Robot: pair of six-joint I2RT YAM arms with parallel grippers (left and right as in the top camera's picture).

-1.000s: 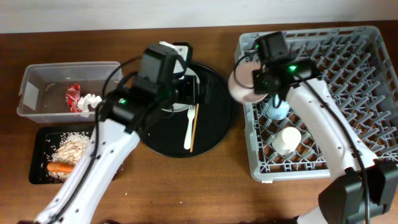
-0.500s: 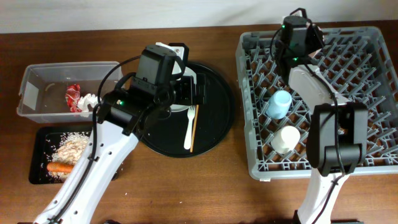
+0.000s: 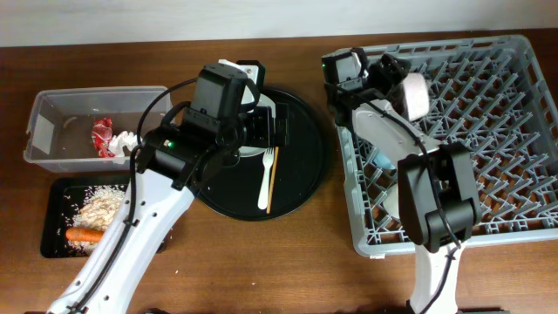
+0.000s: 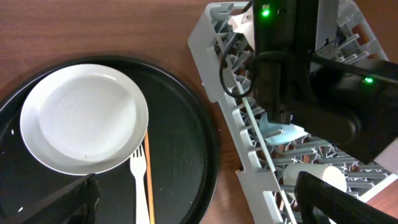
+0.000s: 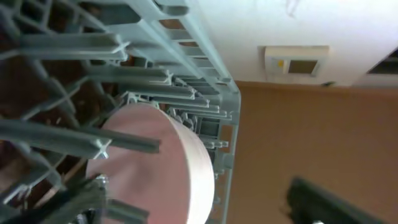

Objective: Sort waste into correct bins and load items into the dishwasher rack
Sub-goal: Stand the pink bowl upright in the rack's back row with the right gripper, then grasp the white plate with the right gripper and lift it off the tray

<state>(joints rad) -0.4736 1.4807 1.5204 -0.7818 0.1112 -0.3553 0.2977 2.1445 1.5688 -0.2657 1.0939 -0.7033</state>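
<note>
The right arm is lying stretched from the near table edge across the dishwasher rack (image 3: 493, 131). Its forearm is running over the pegs and its wrist is bending toward the rack's far left corner. The right gripper (image 5: 196, 185) is standing spread wide and clasping nothing. One finger is sitting just beside the pinkish-white bowl (image 5: 155, 165), and the other is hanging well apart from it. The bowl is standing on edge among the pegs directly in front of that hand. Back along the forearm, the light blue cup (image 4: 280, 132) is lying in the rack, partly hidden by the arm. The small white cup (image 4: 323, 179) is sitting farther back, toward the elbow.

The left arm is rising from the near left of the table and arching over the round black tray (image 3: 301, 187), with its wrist pointing down. The left gripper (image 4: 196, 186) is hanging above the tray with its fingers wide apart and holding nothing. The pale grey plate (image 4: 84, 118) is lying on the tray ahead of the hand, toward its left finger. The white fork (image 4: 138, 183) is lying between the fingers with its tines touching the plate's edge, and the wooden chopsticks (image 4: 149, 177) are lying right alongside it.

Well behind this hand, beside the upper arm, the clear tub (image 3: 52, 113) is holding the red wrapper (image 3: 103, 135) and the crumpled white paper (image 3: 127, 139). Just nearer than the tub, the shallow black tray (image 3: 54, 228) is holding the rice-like crumbs (image 3: 100, 207) and the carrot (image 3: 85, 234).
</note>
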